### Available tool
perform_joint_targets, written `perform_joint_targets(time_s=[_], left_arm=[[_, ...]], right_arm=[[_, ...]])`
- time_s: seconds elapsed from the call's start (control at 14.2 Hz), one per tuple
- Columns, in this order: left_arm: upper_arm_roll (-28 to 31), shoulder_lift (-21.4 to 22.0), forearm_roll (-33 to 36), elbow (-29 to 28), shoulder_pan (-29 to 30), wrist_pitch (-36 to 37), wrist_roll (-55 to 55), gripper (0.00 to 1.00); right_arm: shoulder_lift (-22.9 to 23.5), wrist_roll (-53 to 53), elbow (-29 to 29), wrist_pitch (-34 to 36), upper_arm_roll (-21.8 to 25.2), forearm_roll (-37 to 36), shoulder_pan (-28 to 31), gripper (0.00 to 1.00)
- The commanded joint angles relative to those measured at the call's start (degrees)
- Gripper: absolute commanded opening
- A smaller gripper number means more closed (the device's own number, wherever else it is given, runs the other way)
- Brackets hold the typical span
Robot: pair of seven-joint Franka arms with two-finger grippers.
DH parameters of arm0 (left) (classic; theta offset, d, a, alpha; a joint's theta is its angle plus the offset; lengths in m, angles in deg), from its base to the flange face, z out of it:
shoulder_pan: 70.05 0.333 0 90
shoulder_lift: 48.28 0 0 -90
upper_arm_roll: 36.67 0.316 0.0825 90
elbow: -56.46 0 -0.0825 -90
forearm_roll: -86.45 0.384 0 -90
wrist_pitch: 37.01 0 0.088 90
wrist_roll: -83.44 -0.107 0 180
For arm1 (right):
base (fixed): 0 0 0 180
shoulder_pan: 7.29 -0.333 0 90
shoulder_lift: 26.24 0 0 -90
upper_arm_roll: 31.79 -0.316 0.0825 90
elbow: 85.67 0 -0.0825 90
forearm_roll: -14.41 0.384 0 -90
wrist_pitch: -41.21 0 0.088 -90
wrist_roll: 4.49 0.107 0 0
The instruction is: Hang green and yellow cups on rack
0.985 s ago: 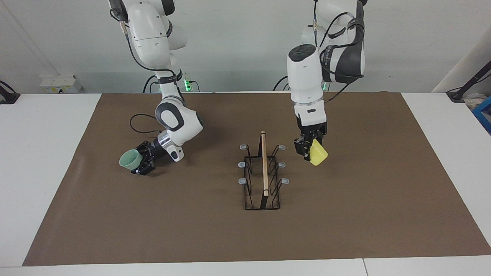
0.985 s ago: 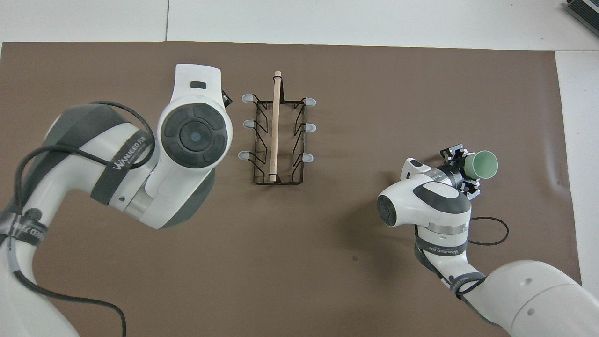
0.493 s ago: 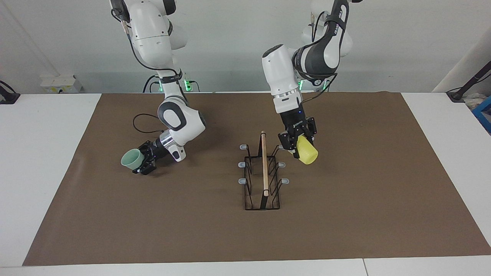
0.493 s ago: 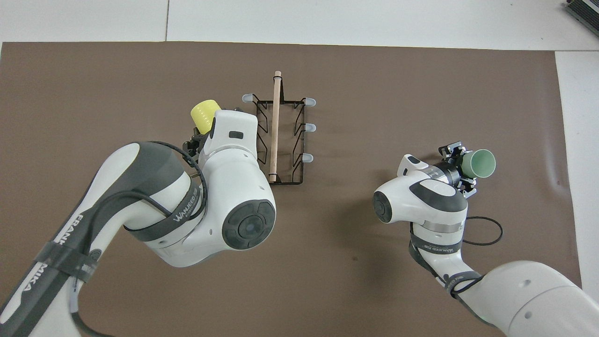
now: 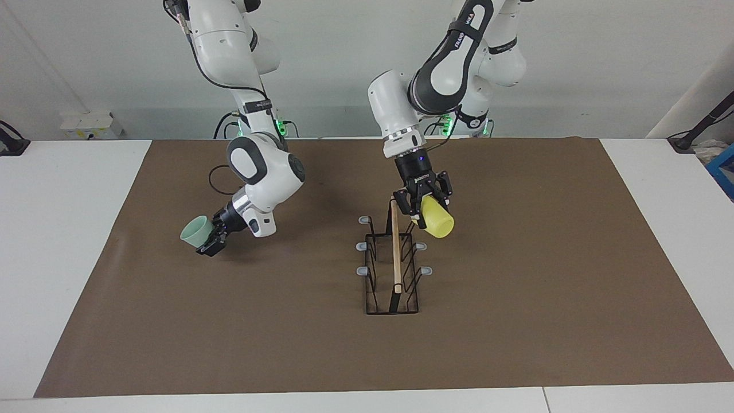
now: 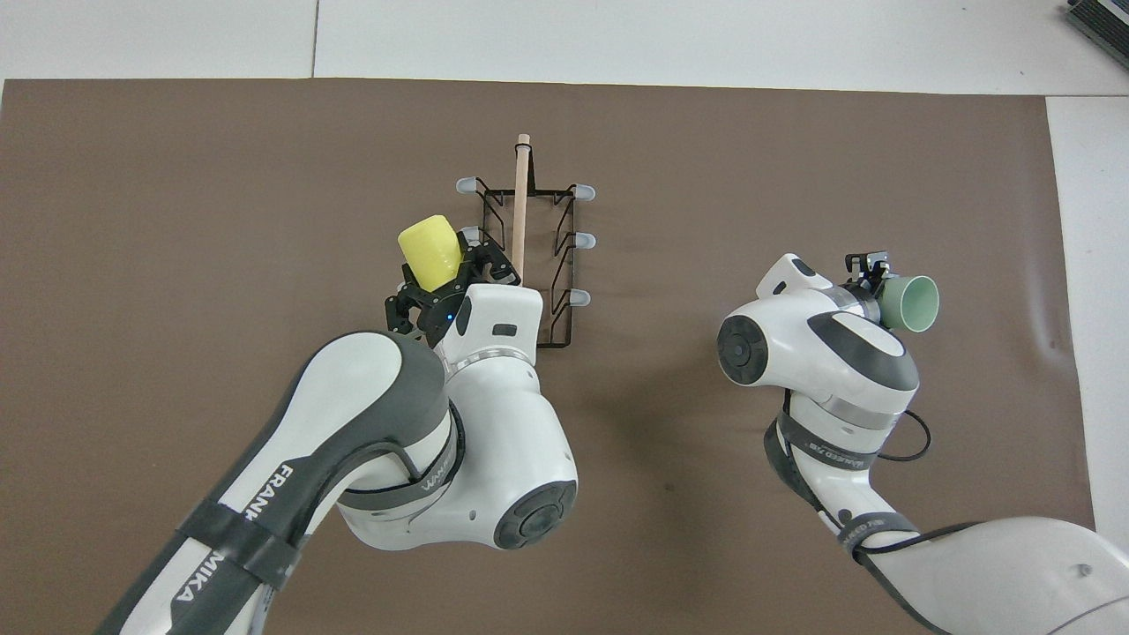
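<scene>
The black wire rack (image 5: pixel 392 285) with its wooden bar (image 5: pixel 395 246) stands mid-mat; it also shows in the overhead view (image 6: pixel 519 212). My left gripper (image 5: pixel 425 205) is shut on the yellow cup (image 5: pixel 437 221) and holds it tilted in the air, over the prongs on the left arm's side at the rack's end nearest the robots. It shows in the overhead view too (image 6: pixel 445 280), as does the cup (image 6: pixel 429 250). My right gripper (image 5: pixel 211 238) is shut on the green cup (image 5: pixel 194 230), held sideways just above the mat toward the right arm's end; in the overhead view the gripper (image 6: pixel 882 289) and cup (image 6: pixel 914 303) show.
A brown mat (image 5: pixel 516 321) covers the white table (image 5: pixel 63 229). A black cable loop (image 5: pixel 219 181) hangs in the air by the right arm. A white socket box (image 5: pixel 86 123) sits at the table's edge nearest the robots.
My left gripper has swung the yellow cup from beside the rack to over its near-end prongs, tilting it. My right gripper has lifted the green cup slightly.
</scene>
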Motion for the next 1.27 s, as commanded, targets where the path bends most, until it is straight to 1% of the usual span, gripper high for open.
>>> perform_joint_targets(time_s=[0.0, 0.14, 0.21, 0.35, 0.56, 0.7, 0.99, 1.06, 1.13, 1.2], left_arm=[[0.75, 2.04, 1.08, -4.35, -2.73, 0.53, 2.58, 0.0], [0.93, 1.7, 1.86, -3.39, -2.47, 1.5, 3.19, 0.0], [0.93, 1.34, 3.7, -2.08, -1.77, 1.5, 3.19, 0.0], [0.93, 1.16, 4.94, -1.97, -0.89, 1.24, 3.19, 0.0], [0.93, 0.73, 6.08, -1.89, -0.8, 0.8, 4.5, 0.0], [0.84, -0.33, 7.58, -2.06, -0.89, 0.8, 7.31, 0.0], [0.66, -0.33, 7.93, -2.68, -1.77, 1.33, 9.7, 0.0], [0.49, -0.24, 7.85, -2.68, -1.94, 1.59, 9.7, 0.33], [0.4, -0.24, 7.5, -2.68, -2.64, 1.85, 9.79, 0.67], [0.4, 0.02, 7.32, -2.85, -3.17, 1.94, 9.26, 0.96]], right_arm=[[-5.01, -1.38, -0.1, -1.11, -0.46, 11.68, 0.0, 0.0], [-6.42, -1.82, -1.42, -1.19, -0.55, 18.47, 0.0, 0.0], [-7.47, -1.21, -1.77, -1.11, -1.33, 20.94, -0.96, 0.0], [-8.09, -1.38, -3.96, -1.11, -1.87, 25.86, -1.59, 0.0], [-9.93, -1.82, -5.37, -1.89, -2.83, 35.34, -1.59, 0.0], [-11.43, -4.35, -5.64, -4.7, -2.92, 40.8, -1.5, 0.0], [-13.89, -10.33, -5.64, -10.15, -2.92, 52.13, -1.5, 0.0], [-14.33, -13.13, -5.64, -11.29, -2.92, 55.38, -1.59, 0.0], [-14.51, -16.99, -5.64, -12.69, -2.92, 60.11, -1.5, 0.0], [-15.12, -21.03, -5.55, -12.71, -2.92, 65.81, -1.59, 0.0]])
